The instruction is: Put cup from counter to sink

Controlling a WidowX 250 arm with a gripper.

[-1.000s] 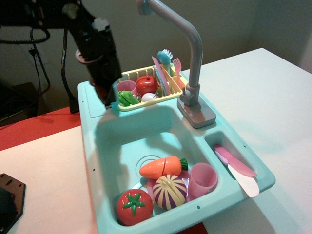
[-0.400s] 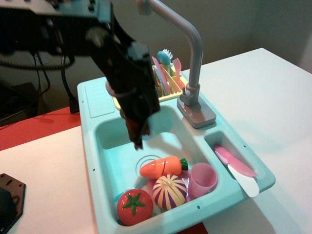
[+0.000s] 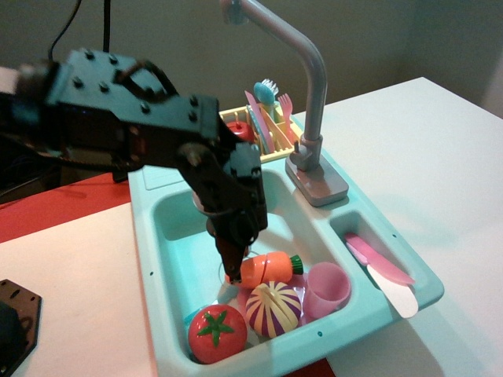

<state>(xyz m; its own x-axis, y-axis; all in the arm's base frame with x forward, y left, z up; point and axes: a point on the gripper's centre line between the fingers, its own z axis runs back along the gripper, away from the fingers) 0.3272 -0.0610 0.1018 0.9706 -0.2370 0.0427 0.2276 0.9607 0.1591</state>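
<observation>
Cup: I can't pick it out for certain; only small blue sliver [image 3: 194, 319] at sink floor beside tomato [image 3: 216, 333], may be it, can't tell. Sink [image 3: 174, 236] holds carrot [image 3: 267, 268], striped onion [image 3: 273, 309], pink cup [image 3: 327, 289], tomato. My gripper [image 3: 234, 267] reaches down into basin, tip just beside carrot's left end; jaw spread hidden by dark body, can't tell if holding anything. Counter ledge [image 3: 157, 179] mostly hidden behind arm. Yellow dish rack [image 3: 267, 132] behind, grey faucet [image 3: 313, 94] right of it. Pink knife [image 3: 385, 271] in narrow side compartment.
</observation>
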